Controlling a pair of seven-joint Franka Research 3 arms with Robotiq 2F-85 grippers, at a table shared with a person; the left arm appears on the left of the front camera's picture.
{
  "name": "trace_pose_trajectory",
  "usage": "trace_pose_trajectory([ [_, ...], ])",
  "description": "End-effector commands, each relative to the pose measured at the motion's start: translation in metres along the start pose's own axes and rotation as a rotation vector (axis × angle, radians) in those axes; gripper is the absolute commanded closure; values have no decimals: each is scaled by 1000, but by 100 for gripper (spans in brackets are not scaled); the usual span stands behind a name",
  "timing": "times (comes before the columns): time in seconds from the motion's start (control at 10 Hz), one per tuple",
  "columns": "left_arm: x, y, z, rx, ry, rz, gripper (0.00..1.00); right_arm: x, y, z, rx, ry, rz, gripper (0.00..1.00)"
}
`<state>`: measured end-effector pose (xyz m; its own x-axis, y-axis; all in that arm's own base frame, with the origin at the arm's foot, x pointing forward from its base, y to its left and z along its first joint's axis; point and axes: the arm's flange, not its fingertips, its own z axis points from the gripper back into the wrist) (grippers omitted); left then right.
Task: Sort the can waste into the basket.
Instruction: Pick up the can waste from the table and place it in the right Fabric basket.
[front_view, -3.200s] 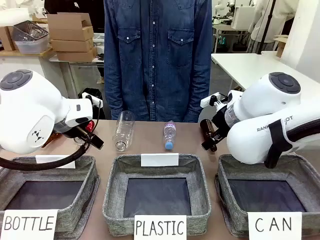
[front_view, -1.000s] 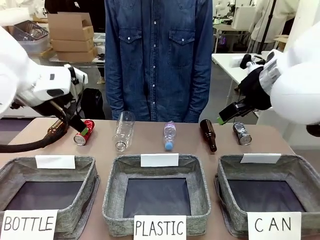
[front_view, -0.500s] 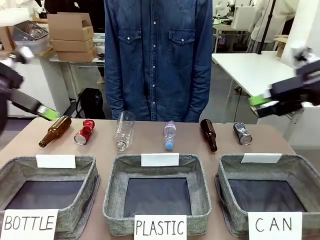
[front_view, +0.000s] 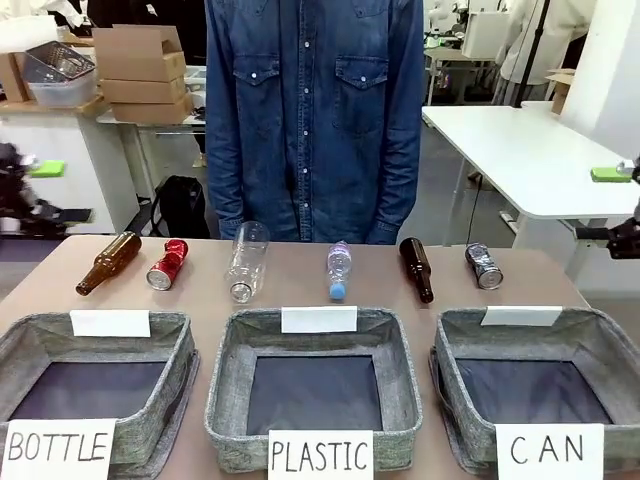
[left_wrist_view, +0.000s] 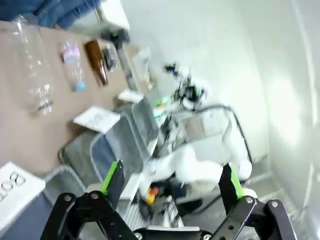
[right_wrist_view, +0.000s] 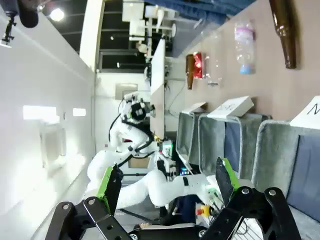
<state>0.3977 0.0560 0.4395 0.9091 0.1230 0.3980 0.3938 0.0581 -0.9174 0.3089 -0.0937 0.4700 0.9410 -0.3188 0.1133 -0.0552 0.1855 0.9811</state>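
Observation:
The red can (front_view: 167, 264) lies on its side at the table's far left, beside a brown bottle (front_view: 109, 262). Far right on the table lies the silver-grey can (front_view: 484, 266). The CAN basket (front_view: 462, 333) stands at the front right with a bare dark base. My left gripper (front_view: 50, 190) is blurred at the left edge, above and off the table. Just as far off, my right gripper (front_view: 612, 205) hangs at the right edge. Both are open with nothing between the fingers, as in the left wrist view (left_wrist_view: 170, 182) and the right wrist view (right_wrist_view: 167, 181), where the red can (right_wrist_view: 201, 65) shows far off.
A clear bottle (front_view: 247, 260), a small plastic bottle (front_view: 339, 270) and a second brown bottle (front_view: 416, 268) lie in the row between the cans. The BOTTLE basket (front_view: 95, 335) and PLASTIC basket (front_view: 225, 350) stand in front. A person in a denim shirt (front_view: 315, 110) stands across the table.
Both arms have swung up and outward from over the table to the picture's edges. The cans, bottles and baskets have not moved.

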Motion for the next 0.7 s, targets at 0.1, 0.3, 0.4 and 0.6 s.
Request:
trace_pose_trajectory([
  [0.1,-8,-18,8,27,99,-70,0,-12,15,-12,-6,95,101,0],
  [0.3,-8,-18,8,27,99,-70,0,-12,15,-12,-6,95,101,0],
  [0.4,-8,-18,8,27,99,-70,0,-14,13,-15,-27,106,60,0],
  [0.6,-8,-18,8,27,99,-70,0,12,15,-29,-420,64,157,0],
])
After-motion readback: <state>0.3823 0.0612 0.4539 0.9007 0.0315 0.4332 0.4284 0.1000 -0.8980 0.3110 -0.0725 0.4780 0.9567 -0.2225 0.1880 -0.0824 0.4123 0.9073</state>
